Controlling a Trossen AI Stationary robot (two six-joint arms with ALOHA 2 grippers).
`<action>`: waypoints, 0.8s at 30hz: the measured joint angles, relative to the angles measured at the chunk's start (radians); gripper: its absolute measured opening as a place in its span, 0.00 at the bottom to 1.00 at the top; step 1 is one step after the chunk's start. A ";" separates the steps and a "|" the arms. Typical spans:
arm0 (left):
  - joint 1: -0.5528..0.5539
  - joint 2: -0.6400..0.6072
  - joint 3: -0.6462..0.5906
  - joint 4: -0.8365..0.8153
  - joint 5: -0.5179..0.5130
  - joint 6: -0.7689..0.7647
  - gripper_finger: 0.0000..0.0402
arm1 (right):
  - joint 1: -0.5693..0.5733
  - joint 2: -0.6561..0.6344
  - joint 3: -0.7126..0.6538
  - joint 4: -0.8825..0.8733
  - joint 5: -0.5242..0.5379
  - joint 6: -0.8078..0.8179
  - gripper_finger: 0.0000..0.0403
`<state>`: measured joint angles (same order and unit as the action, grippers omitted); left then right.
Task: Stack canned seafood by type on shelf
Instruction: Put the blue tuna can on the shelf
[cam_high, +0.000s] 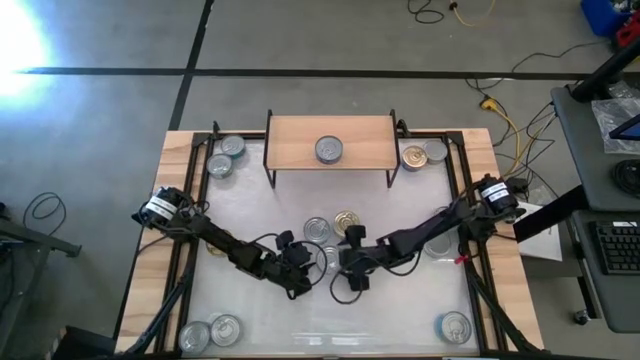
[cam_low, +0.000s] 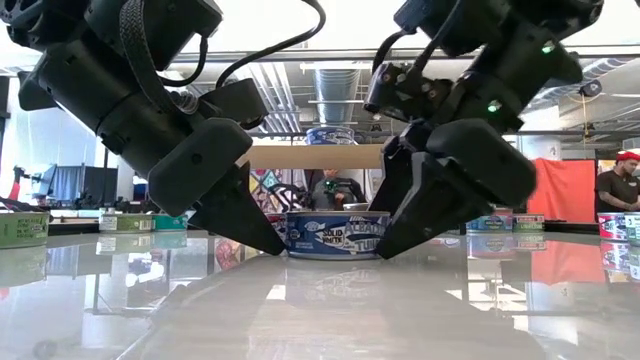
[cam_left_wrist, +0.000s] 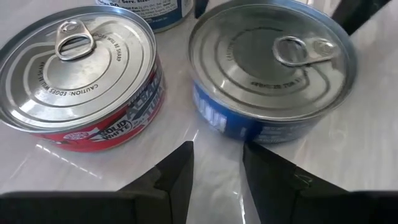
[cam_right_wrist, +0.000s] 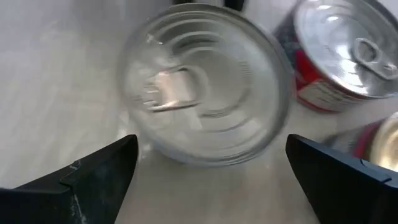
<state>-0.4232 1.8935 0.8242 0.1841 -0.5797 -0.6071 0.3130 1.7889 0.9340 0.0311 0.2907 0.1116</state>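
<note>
Both dark hands hover low over the white table's middle, the left hand (cam_high: 303, 262) with its fingers narrowly parted before a red-sided silver tin (cam_left_wrist: 81, 74) and a blue-sided silver tin (cam_left_wrist: 270, 68), the right hand (cam_high: 343, 262) spread wide around that blue tin.

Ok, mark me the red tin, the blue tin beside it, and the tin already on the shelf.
red tin (cam_left_wrist: 74, 68), left wrist view, on its silver lid.
blue tin (cam_left_wrist: 270, 62), left wrist view, on its lid.
tin on the shelf (cam_high: 329, 150), high view, on its top.
</note>
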 joint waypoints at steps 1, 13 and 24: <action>0.000 0.000 0.000 0.000 0.000 0.000 0.32 | -0.005 0.000 0.000 0.000 -0.001 -0.001 0.99; 0.000 0.000 -0.001 0.007 -0.005 0.013 0.32 | -0.020 0.000 0.030 -0.022 -0.058 -0.031 0.99; 0.009 0.003 -0.002 0.050 -0.010 0.053 0.32 | -0.025 0.000 0.029 0.098 -0.062 0.006 0.99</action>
<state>-0.4143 1.8960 0.8220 0.2340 -0.5892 -0.5541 0.2878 1.7885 0.9631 0.1289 0.2291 0.1171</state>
